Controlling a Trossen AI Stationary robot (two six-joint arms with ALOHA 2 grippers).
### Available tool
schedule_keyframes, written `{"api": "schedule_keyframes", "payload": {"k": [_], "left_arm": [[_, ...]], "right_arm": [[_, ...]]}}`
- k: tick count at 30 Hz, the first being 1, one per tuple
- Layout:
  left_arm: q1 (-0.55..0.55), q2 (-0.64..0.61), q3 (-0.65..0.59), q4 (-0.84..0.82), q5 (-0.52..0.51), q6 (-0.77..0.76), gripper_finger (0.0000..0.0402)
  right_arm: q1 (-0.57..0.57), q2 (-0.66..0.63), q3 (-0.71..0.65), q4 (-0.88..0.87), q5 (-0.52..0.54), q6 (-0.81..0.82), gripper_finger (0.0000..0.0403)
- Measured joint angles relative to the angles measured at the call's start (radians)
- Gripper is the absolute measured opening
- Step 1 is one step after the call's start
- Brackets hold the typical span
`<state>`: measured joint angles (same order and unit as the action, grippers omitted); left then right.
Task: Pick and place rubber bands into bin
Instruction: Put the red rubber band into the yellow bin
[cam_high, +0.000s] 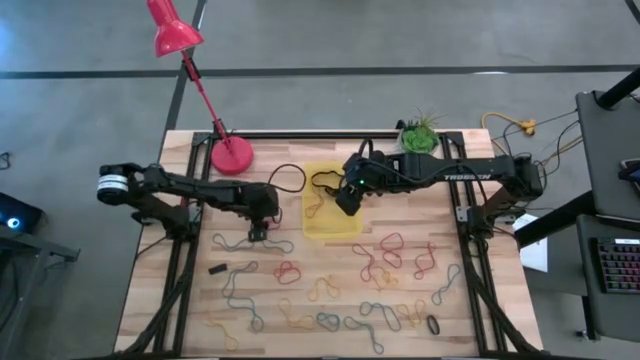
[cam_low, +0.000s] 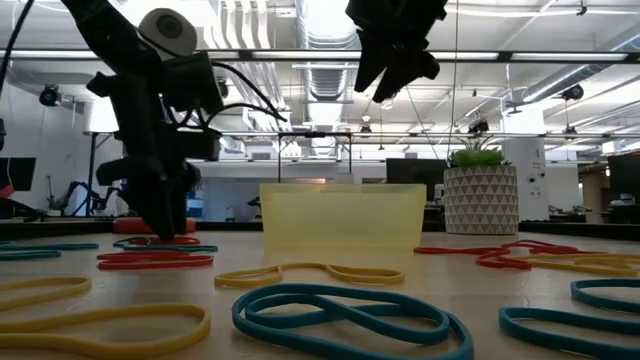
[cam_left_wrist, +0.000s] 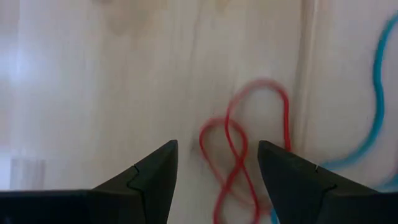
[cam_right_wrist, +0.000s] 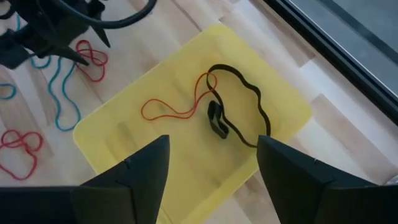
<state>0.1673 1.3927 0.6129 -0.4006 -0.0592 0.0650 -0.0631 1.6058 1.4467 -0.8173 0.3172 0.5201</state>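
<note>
Many loose rubber bands (cam_high: 380, 262) in red, yellow, blue and tan lie flat across the near half of the table. The yellow bin (cam_high: 322, 228) stands mid-table and holds a black band (cam_right_wrist: 249, 93), a thin red band (cam_right_wrist: 168, 112) and a small black loop (cam_right_wrist: 216, 121). My left gripper (cam_high: 258, 230) is down low at the table left of the bin, open. Its fingers stand on either side of a twisted red band (cam_left_wrist: 239, 143), with a blue band (cam_left_wrist: 376, 81) beside it. My right gripper (cam_right_wrist: 212, 142) hangs open and empty high above the bin.
A red desk lamp's base (cam_high: 230, 155) and a black cable (cam_high: 288, 178) sit toward the far edge, behind my left arm. A white triangle-patterned plant pot (cam_low: 480, 200) stands at the far edge, right of the bin. A small black block (cam_high: 217, 268) lies near the left.
</note>
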Motion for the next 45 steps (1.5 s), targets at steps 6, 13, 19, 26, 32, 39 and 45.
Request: {"api": "schedule_keyframes", "payload": {"k": [6,13,19,26,32,39,45], "left_arm": [[0.021,0.085,0.005,0.033,0.063,-0.005,0.0166],[0.029,0.158,0.005,0.047,0.124,0.002,0.005],[0.031,0.106,0.072,0.0,0.138,0.003,0.0004],[0.039,-0.029,0.321,-0.086,0.013,0.075,0.0],[0.042,-0.057,0.599,-0.104,-0.056,0.17,0.0],[0.043,0.135,0.778,-0.111,-0.015,0.214,0.0],[0.043,0.302,0.802,-0.131,-0.05,0.206,0.0]], "right_arm": [[0.0,0.0,0.0,-0.004,0.0,0.0,0.0225],[0.0,0.0,0.0,-0.008,0.0,0.0,0.0226],[0.0,0.0,-0.001,-0.018,0.0,-0.001,0.0224],[0.0,0.0,-0.001,-0.02,0.036,-0.008,0.0224],[0.0,-0.009,-0.001,-0.047,0.082,-0.008,0.0224],[0.0,-0.012,-0.002,-0.109,0.105,0.002,0.0224],[0.019,-0.013,-0.002,-0.171,0.105,0.004,0.0224]]}}
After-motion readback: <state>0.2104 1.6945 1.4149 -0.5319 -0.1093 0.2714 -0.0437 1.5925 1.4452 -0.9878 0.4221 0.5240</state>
